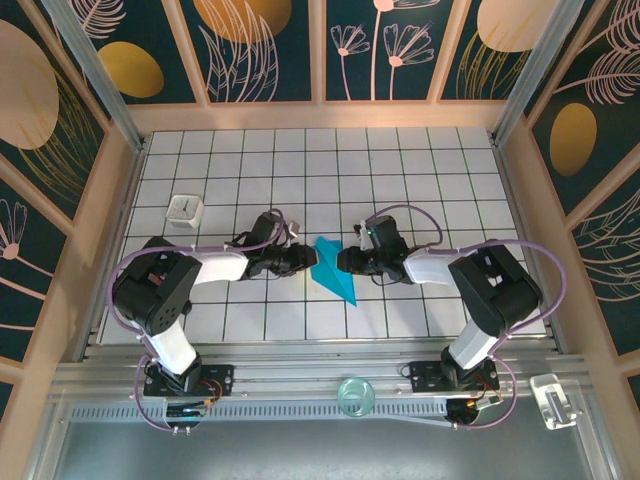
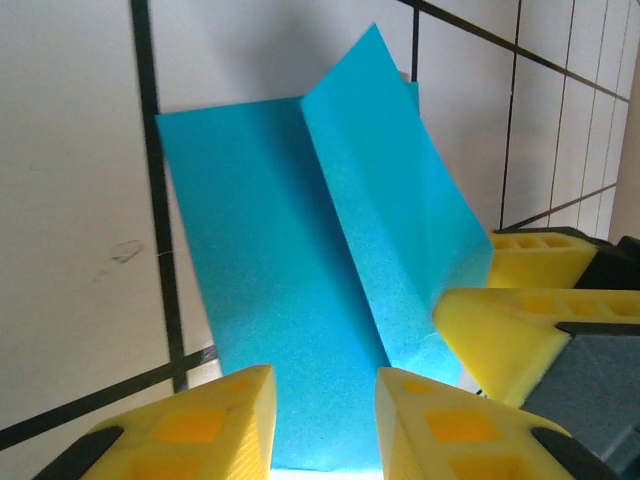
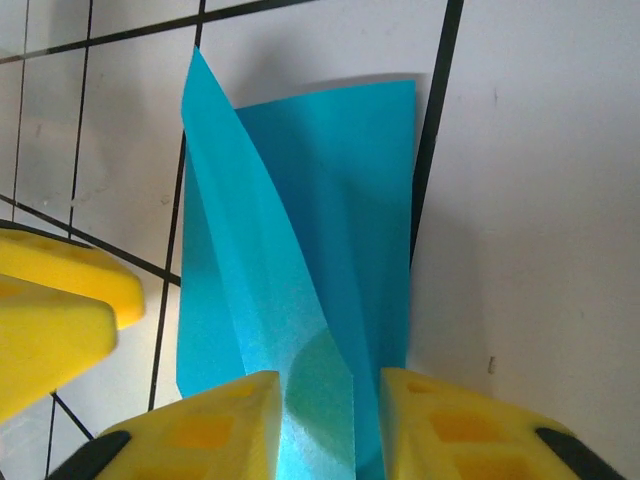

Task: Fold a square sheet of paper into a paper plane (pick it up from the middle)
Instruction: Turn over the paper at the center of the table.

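From above, the paper (image 1: pixel 333 270) lies part-folded in the middle of the table (image 1: pixel 400 160), between my left hand (image 1: pixel 303 259) and right hand (image 1: pixel 347 262). On the left wrist view, the left hand's fingers (image 2: pixel 200 430) stand apart astride its edge, one flap lifted along the crease. On the right wrist view, the right hand's fingers (image 3: pixel 460 425) are likewise parted around that flap, pinching nothing. It looks light and floppy, so I'd pinch gently beside the fold.

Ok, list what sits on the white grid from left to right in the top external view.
white cube → left gripper → teal paper → right gripper
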